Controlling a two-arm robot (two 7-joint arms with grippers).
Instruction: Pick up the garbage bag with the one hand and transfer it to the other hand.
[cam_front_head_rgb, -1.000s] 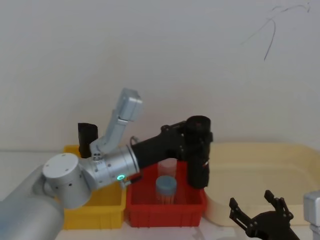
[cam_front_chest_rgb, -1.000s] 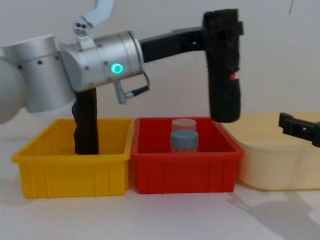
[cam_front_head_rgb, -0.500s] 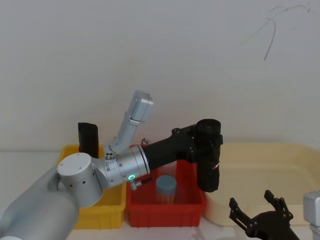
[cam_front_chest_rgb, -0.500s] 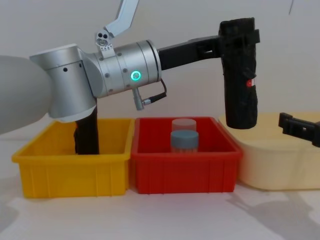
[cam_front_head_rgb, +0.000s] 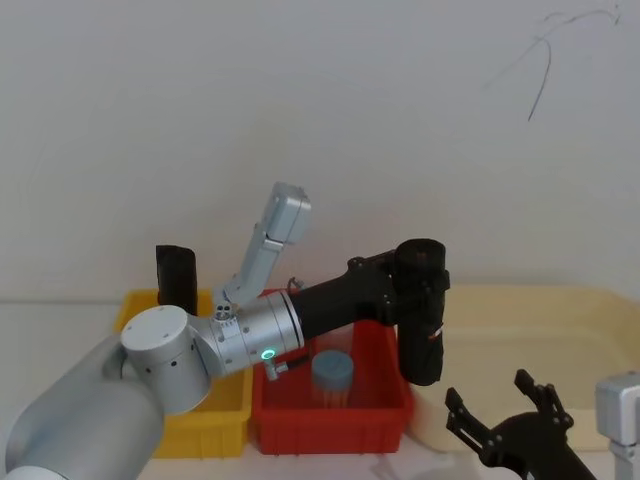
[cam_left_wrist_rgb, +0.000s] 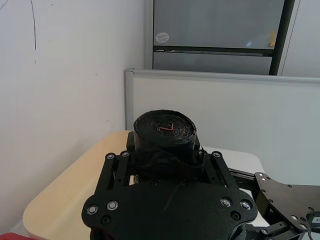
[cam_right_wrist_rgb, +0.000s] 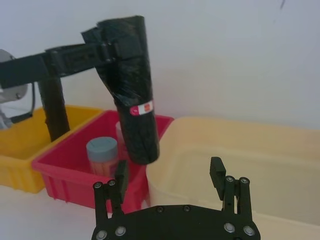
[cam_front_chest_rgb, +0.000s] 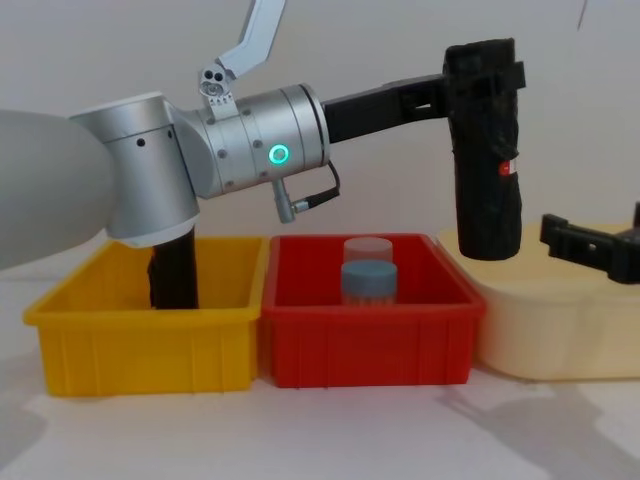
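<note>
The garbage bag (cam_front_chest_rgb: 487, 190) hangs upright in mid-air (red mark (cam_front_chest_rgb: 507, 170) on its side), over where the red bin (cam_front_chest_rgb: 370, 335) meets the cream tray (cam_front_chest_rgb: 555, 335). The left claw (cam_front_chest_rgb: 484, 82) is clamped on its upper part. The right claw (cam_right_wrist_rgb: 170, 175) sits low nearby, jaws apart.

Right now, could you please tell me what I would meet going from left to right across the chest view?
yellow bin → red bin → garbage bag → right gripper
</note>
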